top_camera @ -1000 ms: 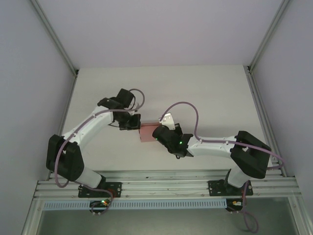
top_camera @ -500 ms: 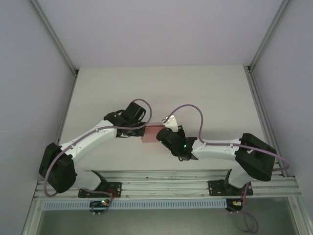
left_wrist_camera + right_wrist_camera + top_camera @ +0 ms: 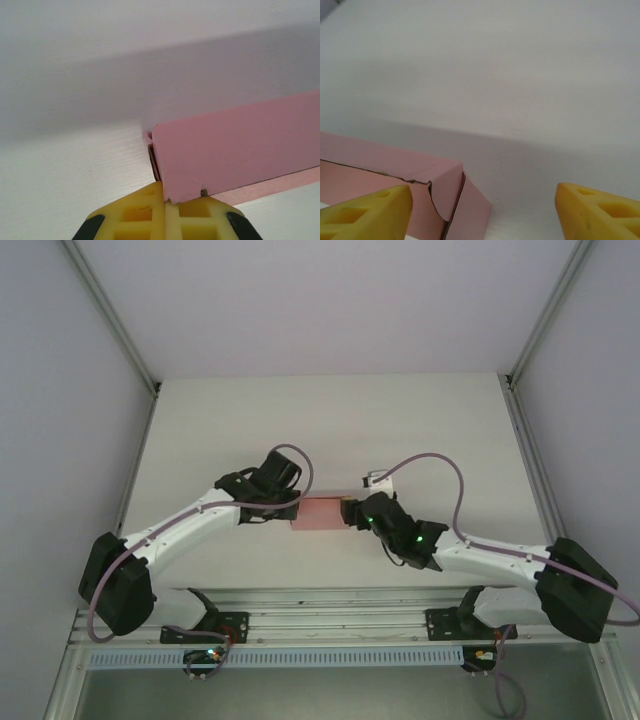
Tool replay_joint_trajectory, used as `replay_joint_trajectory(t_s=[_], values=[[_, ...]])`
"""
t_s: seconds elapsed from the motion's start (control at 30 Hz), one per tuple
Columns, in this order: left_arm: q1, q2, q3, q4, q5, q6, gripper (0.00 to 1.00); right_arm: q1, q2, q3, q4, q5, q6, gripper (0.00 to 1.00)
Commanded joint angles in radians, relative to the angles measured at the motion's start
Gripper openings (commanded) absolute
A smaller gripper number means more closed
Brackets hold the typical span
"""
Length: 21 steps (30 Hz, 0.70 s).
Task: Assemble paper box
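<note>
- Lying on table (image 3: 420, 430), near front edge between both arms: folded paper box (image 3: 322, 513)
- Clenched on its left corner: left end effector (image 3: 165, 200)
- Released, jaws wide, just beside its right end: right end effector (image 3: 354, 512)

Part of paper box (image 3: 235, 150) beyond view's edge

The paper box (image 3: 235, 150) is matt, smooth cardboard.

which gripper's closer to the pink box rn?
Left. The left gripper is shut on a corner of the paper box. The right gripper is open at the opposite end, the box beside one finger, not gripped.
</note>
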Motion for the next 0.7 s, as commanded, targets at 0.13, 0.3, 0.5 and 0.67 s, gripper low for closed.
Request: replay_joint_trajectory(t_s=[0.13,0.3,0.5,0.67], values=[[-0.028,0.028,-0.014,-0.012,-0.044,-0.001,0.00,-0.059,-0.040,0.040,0.037,-0.151,0.030,0.79],[-0.034,0.014,-0.014,-0.018,-0.066,0.007,0.01,-0.109,0.034,0.085,-0.035,-0.148,0.086,0.75],[-0.039,0.012,-0.016,-0.007,-0.059,0.025,0.08,-0.138,0.114,0.079,-0.046,-0.198,0.125,0.69],[-0.051,-0.004,-0.010,-0.003,-0.059,0.040,0.16,-0.134,0.142,0.002,-0.017,-0.224,0.185,0.67]])
